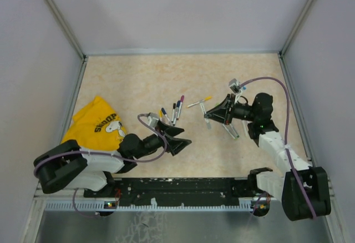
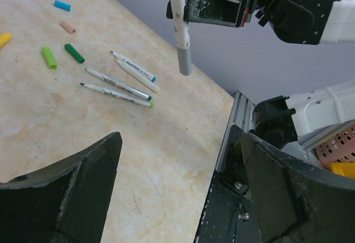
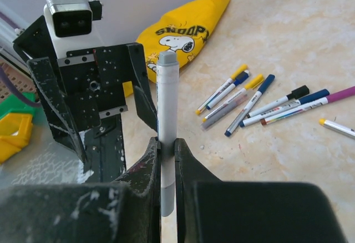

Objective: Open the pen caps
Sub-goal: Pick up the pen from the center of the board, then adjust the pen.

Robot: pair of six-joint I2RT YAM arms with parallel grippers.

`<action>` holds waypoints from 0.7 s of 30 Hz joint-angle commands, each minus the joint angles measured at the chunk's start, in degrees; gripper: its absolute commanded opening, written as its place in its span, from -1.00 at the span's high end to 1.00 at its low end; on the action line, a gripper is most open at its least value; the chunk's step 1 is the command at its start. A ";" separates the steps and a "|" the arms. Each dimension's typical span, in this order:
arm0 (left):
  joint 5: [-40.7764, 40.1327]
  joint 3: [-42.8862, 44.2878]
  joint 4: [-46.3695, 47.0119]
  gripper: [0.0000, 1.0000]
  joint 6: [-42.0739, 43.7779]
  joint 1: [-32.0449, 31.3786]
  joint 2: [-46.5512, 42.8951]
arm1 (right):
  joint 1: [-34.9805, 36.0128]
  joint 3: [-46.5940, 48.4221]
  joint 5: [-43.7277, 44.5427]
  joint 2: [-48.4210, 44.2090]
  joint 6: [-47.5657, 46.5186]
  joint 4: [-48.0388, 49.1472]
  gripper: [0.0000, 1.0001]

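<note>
My left claw (image 2: 180, 143) sits nearest my bases, jaws spread wide and gripping nothing, turned toward 2 o'clock. Just past it in that direction my right claw (image 3: 166, 146) is clenched on the barrel of a pen (image 3: 167, 104). Its grey cap (image 3: 167, 61) is on and points toward my bases, past the left claw's open jaws, with a gap between cap and jaws. At 9 o'clock of the left claw a yellow cloth (image 1: 100, 123) lies well apart on the table (image 1: 138, 76). At 12 o'clock of the left claw, and 9 o'clock of the right, a cluster of pens (image 1: 175, 111) with coloured ends lies fanned out. A lone pen (image 1: 198, 102) with a yellow end rests at 11 o'clock of the right claw. In my left wrist's view, toward 10 o'clock, four slim pens (image 2: 125, 85) lie side by side. Beyond them are loose caps (image 2: 49, 57): two green, one blue, one tan, one yellow at the picture's edge. A pink basket (image 2: 338, 143) shows at 3 o'clock there, off the table.
</note>
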 commanded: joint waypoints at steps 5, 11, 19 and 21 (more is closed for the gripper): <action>-5.65 5.40 11.59 -0.86 -1.63 -3.39 12.50 | -0.33 -0.97 -0.06 1.70 2.28 5.79 1.00; -6.98 8.79 20.20 -0.86 -3.36 -4.18 21.87 | -0.27 -1.22 0.04 2.60 3.33 6.84 1.00; -8.23 15.78 22.77 -0.84 -5.06 -4.16 29.44 | -0.33 -1.59 0.02 2.94 3.93 7.56 1.00; -8.75 16.86 23.44 -0.83 -4.96 -4.20 30.49 | -0.31 -1.54 -0.06 3.11 4.05 7.60 1.00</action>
